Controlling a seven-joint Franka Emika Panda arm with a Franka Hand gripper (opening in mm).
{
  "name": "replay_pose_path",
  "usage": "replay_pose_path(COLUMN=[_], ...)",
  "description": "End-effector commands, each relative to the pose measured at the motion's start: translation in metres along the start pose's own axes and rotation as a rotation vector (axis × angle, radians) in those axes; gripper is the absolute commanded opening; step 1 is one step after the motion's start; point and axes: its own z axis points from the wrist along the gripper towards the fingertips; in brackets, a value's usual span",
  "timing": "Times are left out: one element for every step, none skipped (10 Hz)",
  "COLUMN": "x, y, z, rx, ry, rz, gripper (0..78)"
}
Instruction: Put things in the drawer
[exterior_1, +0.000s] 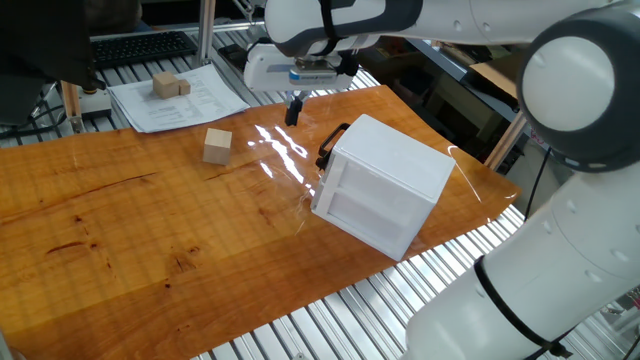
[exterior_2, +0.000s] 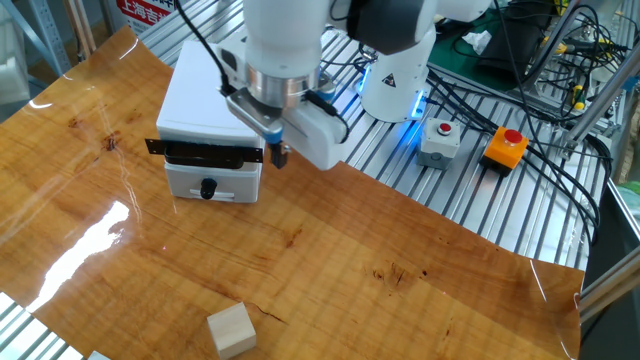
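A glossy orange-brown wooden tabletop (exterior_1: 130, 220) sits on a ribbed aluminium frame, with cables and control boxes beyond the far edge. On it stands the white boxy plastic cabinet (exterior_1: 385, 185), its sliding white drawer with the curved black handle (exterior_2: 205, 152) looking shut or nearly so. The two-finger gripper (exterior_2: 280, 155) hangs well above and in front of that handle, the jaws together and holding nothing.

One small pale beige wooden cube (exterior_1: 217, 146) lies alone on the table, well apart from the cabinet. Two more pale cubes (exterior_1: 170, 86) rest on a white sheet of paper (exterior_1: 180, 100) off the table's far side.

The step in hand seems to be opening the drawer. A good pull would hook the handle squarely and draw straight out along the drawer's line, since the light cabinet may slide or twist.

In front of the drawer the table is open. Behind the cabinet the table edge is near, leaving little margin.
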Motion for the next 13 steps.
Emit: replay_pose_path(x=[-0.015, -0.017, -0.021, -0.024, -0.028, -0.030, -0.031, -0.031, -0.031, -0.031, -0.031, -0.031, -0.031], y=[-0.007, -0.008, -0.009, -0.011, -0.013, -0.014, -0.014, -0.014, -0.014, -0.014, -0.014, -0.014, -0.014], z=[-0.003, -0.003, -0.004, -0.004, -0.005, -0.005, -0.006, -0.006, -0.006, -0.005, -0.005, -0.005, -0.005], rx=[0.005, 0.008, 0.015, 0.019, 0.018, 0.016, 0.014, 0.013, 0.010, 0.001, 0.002, 0.002, 0.003], ry=[-0.005, -0.006, -0.007, -0.006, -0.005, -0.008, -0.010, -0.010, -0.014, -0.009, -0.007, -0.008, -0.009], rz=[0.063, 0.088, 0.116, 0.135, 0.142, 0.144, 0.153, 0.174, 0.187, 0.205, 0.203, 0.202, 0.207], gripper=[0.0, 0.0, 0.0, 0.0, 0.0, 0.0, 0.0, 0.0, 0.0, 0.0, 0.0, 0.0, 0.0])
